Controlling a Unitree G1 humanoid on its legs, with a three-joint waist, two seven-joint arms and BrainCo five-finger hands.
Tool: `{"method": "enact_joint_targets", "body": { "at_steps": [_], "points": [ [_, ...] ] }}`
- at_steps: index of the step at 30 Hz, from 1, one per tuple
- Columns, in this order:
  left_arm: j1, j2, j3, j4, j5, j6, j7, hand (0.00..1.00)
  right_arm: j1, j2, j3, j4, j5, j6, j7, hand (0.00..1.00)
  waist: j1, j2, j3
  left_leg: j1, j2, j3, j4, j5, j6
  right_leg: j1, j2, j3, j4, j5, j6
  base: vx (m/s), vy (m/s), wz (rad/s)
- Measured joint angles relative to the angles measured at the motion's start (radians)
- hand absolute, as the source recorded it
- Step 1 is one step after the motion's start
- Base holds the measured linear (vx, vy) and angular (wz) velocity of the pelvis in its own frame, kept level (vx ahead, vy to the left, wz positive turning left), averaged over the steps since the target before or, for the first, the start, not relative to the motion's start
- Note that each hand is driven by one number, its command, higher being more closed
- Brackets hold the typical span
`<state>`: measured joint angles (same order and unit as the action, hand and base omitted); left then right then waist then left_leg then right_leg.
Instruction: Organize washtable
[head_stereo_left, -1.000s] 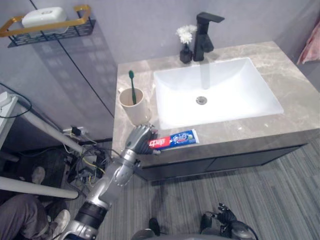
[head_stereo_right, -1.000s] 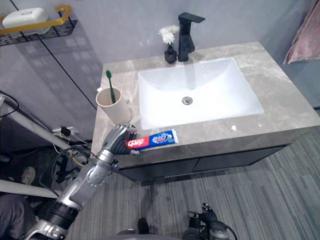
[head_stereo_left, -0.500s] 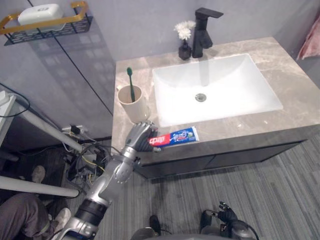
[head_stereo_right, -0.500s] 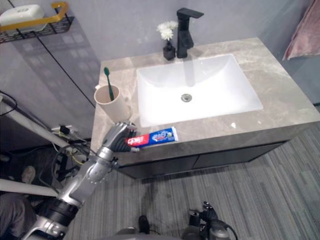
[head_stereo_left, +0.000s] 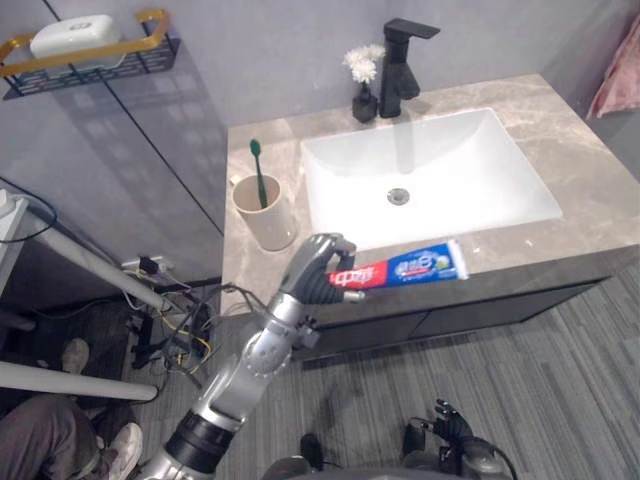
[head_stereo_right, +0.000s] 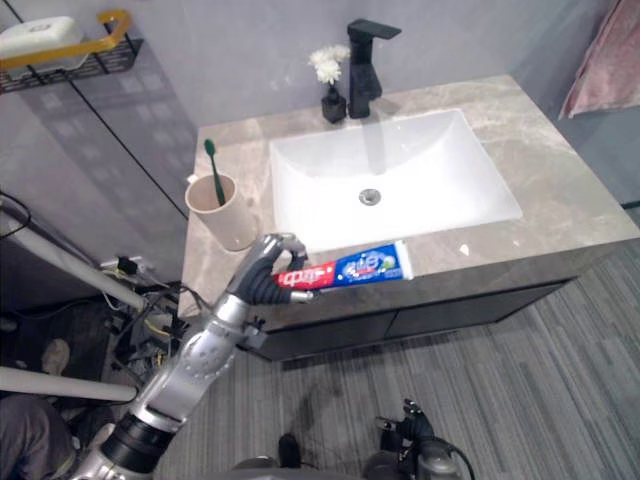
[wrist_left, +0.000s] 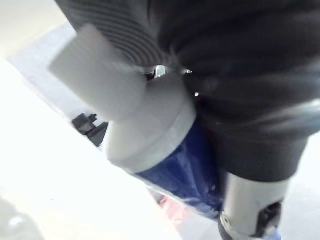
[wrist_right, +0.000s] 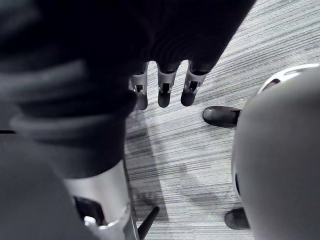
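Observation:
My left hand (head_stereo_left: 318, 272) is shut on the cap end of a red, white and blue toothpaste tube (head_stereo_left: 412, 267). It holds the tube level, just above the counter's front edge before the sink (head_stereo_left: 455, 150). Up close in the left wrist view, the tube's white cap (wrist_left: 137, 127) and blue body (wrist_left: 182, 175) sit within my grip. A beige cup (head_stereo_left: 266, 214) with a green toothbrush (head_stereo_left: 258, 172) stands on the counter (head_stereo_left: 590, 170), behind and to the left of this hand. My right hand (head_stereo_left: 448, 424) hangs low over the floor, its fingers (wrist_right: 161, 90) relaxed and holding nothing.
A black faucet (head_stereo_left: 401, 62) and a small dark vase of white flowers (head_stereo_left: 364, 82) stand behind the sink. A wire wall shelf (head_stereo_left: 95, 55) with a white soap sits at the upper left. A person's leg and shoe (head_stereo_left: 70, 445) are at the lower left.
My left hand has closed on the toothpaste tube and raised it off the counter, carrying it to the right. The view has shifted a little.

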<state>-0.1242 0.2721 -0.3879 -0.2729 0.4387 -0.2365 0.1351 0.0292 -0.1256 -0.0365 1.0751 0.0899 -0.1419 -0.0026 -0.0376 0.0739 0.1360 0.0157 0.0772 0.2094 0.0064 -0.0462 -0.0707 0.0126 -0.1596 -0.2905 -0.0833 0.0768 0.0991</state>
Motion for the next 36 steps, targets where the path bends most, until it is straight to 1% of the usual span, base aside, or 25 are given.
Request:
{"method": "enact_joint_targets", "body": {
  "at_steps": [4,8,10,13,16,17,19,20,22,23,25,27,28,29,31,32,34,36],
  "points": [
    [0.0,-0.034,-0.001,-0.039,-0.018,-0.009,-0.002,1.0,0.0,-0.002,0.0,0.0,0.0,-0.005,0.006,0.0,0.0,0.009,0.0,0.009,0.004,0.003,0.002,0.0,0.0,-0.001,0.001,0.008,0.02,-0.007,-0.001,-0.05,0.0,-0.05],
    [0.0,-0.063,-0.002,-0.044,-0.036,-0.011,-0.002,1.0,0.003,-0.009,0.0,0.0,0.002,-0.006,0.007,0.0,0.0,0.028,-0.012,0.012,0.007,0.007,-0.003,0.0,0.0,-0.003,0.003,0.016,0.031,-0.014,-0.001,-0.05,-0.007,-0.05],
    [-0.001,-0.083,-0.004,-0.049,-0.046,-0.011,-0.002,1.0,0.008,-0.011,0.006,-0.003,0.028,-0.008,0.007,0.0,0.0,0.04,-0.02,0.013,0.009,0.009,-0.008,0.0,-0.001,-0.004,0.005,0.018,0.031,-0.016,0.001,-0.02,-0.006,-0.01],
    [-0.009,-0.098,-0.005,-0.052,-0.08,-0.011,0.001,1.0,0.054,-0.016,0.042,-0.099,0.057,-0.008,0.007,0.0,0.0,0.045,-0.024,0.015,0.012,0.011,-0.008,0.0,-0.001,-0.005,0.009,0.019,0.031,-0.016,0.001,0.01,-0.003,-0.01],
    [-0.016,-0.116,-0.004,-0.053,-0.107,-0.01,0.012,1.0,0.17,-0.016,0.071,-0.342,0.107,-0.012,0.01,0.0,-0.001,0.04,-0.029,0.018,0.016,0.024,-0.007,0.0,-0.001,-0.013,0.013,0.034,0.031,-0.016,0.0,0.04,-0.005,-0.09],
    [-0.016,-0.119,-0.002,-0.055,-0.107,-0.01,0.015,1.0,0.187,-0.012,0.077,-0.395,0.113,-0.013,0.01,0.0,-0.001,0.04,-0.029,0.021,0.018,0.031,-0.007,-0.001,-0.003,-0.014,0.015,0.04,0.031,-0.015,0.0,0.01,-0.006,-0.25],
    [-0.018,-0.121,0.008,-0.069,-0.107,-0.006,0.023,1.0,0.26,0.005,0.084,-0.609,0.123,-0.033,0.028,0.0,-0.004,0.03,-0.037,0.033,0.023,0.048,-0.008,-0.004,-0.007,-0.011,0.021,0.053,0.031,-0.015,-0.001,0.0,-0.015,-0.22],
    [-0.021,-0.123,0.008,-0.075,-0.106,-0.006,0.023,1.0,0.277,0.012,0.082,-0.667,0.131,-0.04,0.031,0.0,-0.005,0.028,-0.039,0.035,0.024,0.05,-0.008,-0.004,-0.008,-0.011,0.022,0.055,0.031,-0.015,-0.001,-0.02,-0.022,-0.13],
    [-0.038,-0.134,0.01,-0.092,-0.105,-0.006,0.024,1.0,0.315,0.047,0.057,-0.878,0.168,-0.055,0.031,0.0,-0.005,0.018,-0.044,0.048,0.027,0.062,-0.008,-0.005,-0.008,-0.006,0.025,0.067,0.031,-0.013,-0.004,-0.04,-0.016,-0.14],
    [-0.04,-0.135,0.011,-0.092,-0.105,-0.007,0.024,1.0,0.322,0.056,0.046,-0.93,0.18,-0.06,0.031,0.0,-0.005,0.016,-0.046,0.053,0.028,0.065,-0.008,-0.006,-0.009,-0.003,0.025,0.07,0.031,-0.012,-0.004,-0.06,-0.007,-0.14],
    [-0.044,-0.143,0.019,-0.093,-0.103,-0.007,0.026,1.0,0.328,0.081,0.013,-1.09,0.207,-0.085,0.03,0.0,-0.005,0.008,-0.055,0.061,0.028,0.07,-0.009,-0.007,-0.01,0.002,0.026,0.076,0.031,-0.011,-0.005,-0.06,-0.002,-0.1],
    [-0.044,-0.152,0.048,-0.092,-0.093,-0.007,0.033,1.0,0.315,0.102,-0.03,-1.282,0.251,-0.125,0.026,0.0,-0.005,-0.006,-0.064,0.062,0.028,0.077,-0.009,-0.006,-0.01,0.002,0.027,0.084,0.031,-0.008,-0.005,-0.08,-0.005,-0.11],
    [-0.044,-0.152,0.052,-0.092,-0.093,-0.007,0.042,1.0,0.309,0.106,-0.04,-1.322,0.263,-0.131,0.025,0.0,-0.004,-0.009,-0.066,0.062,0.029,0.079,-0.009,-0.006,-0.01,0.002,0.028,0.088,0.031,-0.007,-0.004,-0.07,-0.011,-0.13],
    [-0.044,-0.152,0.059,-0.092,-0.092,-0.007,0.05,1.0,0.299,0.113,-0.057,-1.402,0.28,-0.148,0.021,0.0,-0.003,-0.017,-0.07,0.066,0.029,0.085,-0.011,-0.006,-0.01,0.001,0.029,0.094,0.031,-0.006,-0.003,-0.05,-0.013,-0.12],
    [-0.044,-0.152,0.071,-0.092,-0.092,-0.007,0.065,1.0,0.269,0.118,-0.072,-1.489,0.312,-0.18,0.004,0.0,-0.003,-0.026,-0.076,0.07,0.028,0.091,-0.015,-0.006,-0.01,0.0,0.03,0.1,0.031,-0.004,-0.002,-0.03,-0.011,-0.1],
    [-0.044,-0.154,0.075,-0.09,-0.092,-0.007,0.071,1.0,0.251,0.122,-0.068,-1.527,0.335,-0.203,-0.004,0.0,-0.005,-0.031,-0.08,0.071,0.028,0.091,-0.017,-0.006,-0.009,0.0,0.03,0.1,0.03,-0.003,-0.002,-0.01,-0.009,-0.06],
    [-0.045,-0.157,0.073,-0.082,-0.088,-0.007,0.086,1.0,0.23,0.121,-0.042,-1.56,0.386,-0.234,-0.022,0.0,-0.005,-0.037,-0.085,0.073,0.027,0.092,-0.021,-0.005,-0.01,0.0,0.03,0.101,0.03,-0.003,-0.001,0.0,0.0,0.0],
    [-0.05,-0.164,0.071,-0.059,-0.082,-0.008,0.092,1.0,0.193,0.118,0.027,-1.567,0.446,-0.247,-0.039,0.0,-0.004,-0.041,-0.091,0.076,0.026,0.092,-0.026,-0.003,-0.01,0.001,0.029,0.1,0.03,-0.002,-0.001,0.0,0.0,0.0]
  ]
}}
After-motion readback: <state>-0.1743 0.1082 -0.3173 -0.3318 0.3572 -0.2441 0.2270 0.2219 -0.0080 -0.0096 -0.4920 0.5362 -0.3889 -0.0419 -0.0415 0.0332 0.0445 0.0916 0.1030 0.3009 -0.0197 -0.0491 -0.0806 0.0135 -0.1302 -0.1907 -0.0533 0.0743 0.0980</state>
